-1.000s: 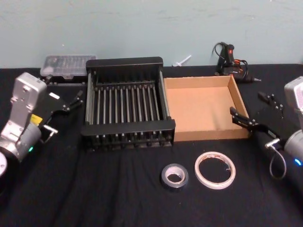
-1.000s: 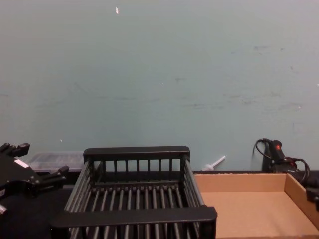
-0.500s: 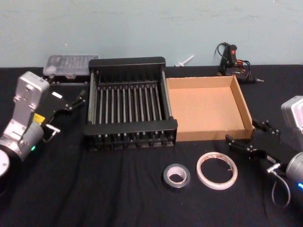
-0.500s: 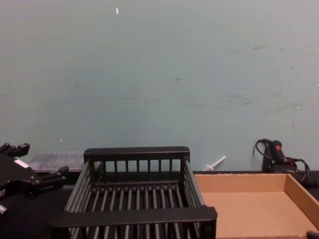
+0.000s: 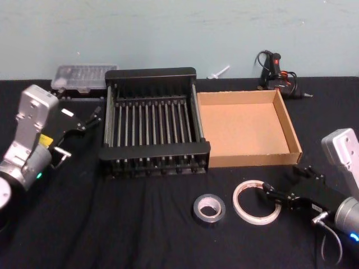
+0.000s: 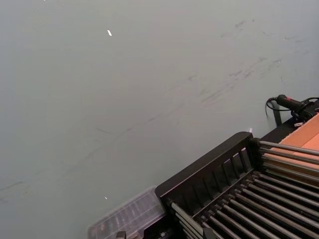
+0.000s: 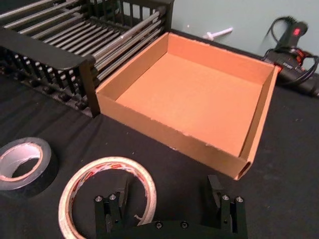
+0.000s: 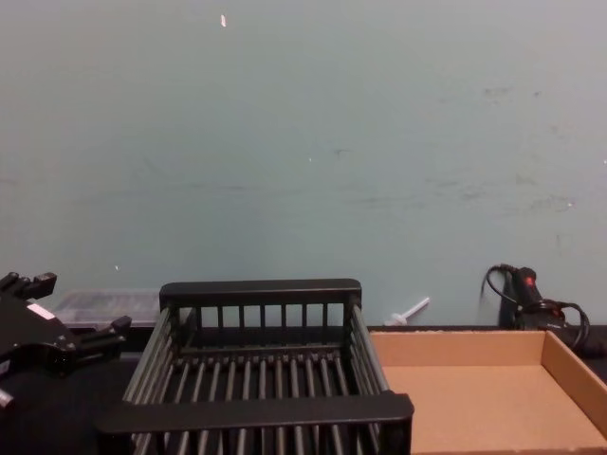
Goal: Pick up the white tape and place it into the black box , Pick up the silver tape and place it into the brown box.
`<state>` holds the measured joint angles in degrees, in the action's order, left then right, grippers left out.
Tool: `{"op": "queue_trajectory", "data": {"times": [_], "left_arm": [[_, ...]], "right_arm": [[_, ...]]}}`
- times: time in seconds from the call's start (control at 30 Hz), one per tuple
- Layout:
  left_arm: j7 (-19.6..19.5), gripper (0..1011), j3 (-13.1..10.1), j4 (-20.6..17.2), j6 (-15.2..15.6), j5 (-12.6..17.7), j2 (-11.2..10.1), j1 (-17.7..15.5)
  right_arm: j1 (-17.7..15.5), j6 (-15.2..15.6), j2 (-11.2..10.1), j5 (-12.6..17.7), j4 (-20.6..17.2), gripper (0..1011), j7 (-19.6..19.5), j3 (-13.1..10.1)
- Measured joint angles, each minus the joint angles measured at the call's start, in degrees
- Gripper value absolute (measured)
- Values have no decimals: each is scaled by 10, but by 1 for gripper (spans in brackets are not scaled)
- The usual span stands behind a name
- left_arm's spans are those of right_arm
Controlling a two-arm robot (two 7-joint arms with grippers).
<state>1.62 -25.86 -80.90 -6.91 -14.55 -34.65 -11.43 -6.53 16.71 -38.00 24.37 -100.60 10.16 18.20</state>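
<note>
Since a second ago, the right gripper [image 7: 169, 201] has dropped from beside the shallow brown cardboard box [image 5: 288, 124] to the whitish tape roll [image 5: 256, 202], jaws spread, one finger inside its hole. Nothing is placed yet: that roll and the dark-grey silver tape roll [image 5: 208, 208] lie on the desk [image 5: 112, 224], the black slatted crate [image 5: 153, 124] holds nothing, and the left gripper [image 5: 92, 118] hangs released beside it.

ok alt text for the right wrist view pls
The right claw, open, straddles the right-hand rim of the white tape on a black cloth. The silver tape lies beside it; the empty brown box and black box sit beyond.

Right gripper [image 7: 167, 199] base running off the wrist view's edge, one finger [image 7: 119, 196] covering part of the white tape [image 7: 107, 191], right arm cropped in head view
</note>
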Motion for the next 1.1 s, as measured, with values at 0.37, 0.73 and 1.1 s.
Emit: {"op": "queue_trajectory", "data": {"times": [0.37,0.73,1.1], "left_arm": [[0,1001,0,0,0,0,0,0],[0,1001,0,0,0,0,0,0],[0,1001,0,0,0,0,0,0]], "right_arm": [[-1,23,12,-11,4,1002,12,0],[0,28,26,-31,10,1002,17,-2],[-2,32,38,-45,15,1002,27,-9]]}}
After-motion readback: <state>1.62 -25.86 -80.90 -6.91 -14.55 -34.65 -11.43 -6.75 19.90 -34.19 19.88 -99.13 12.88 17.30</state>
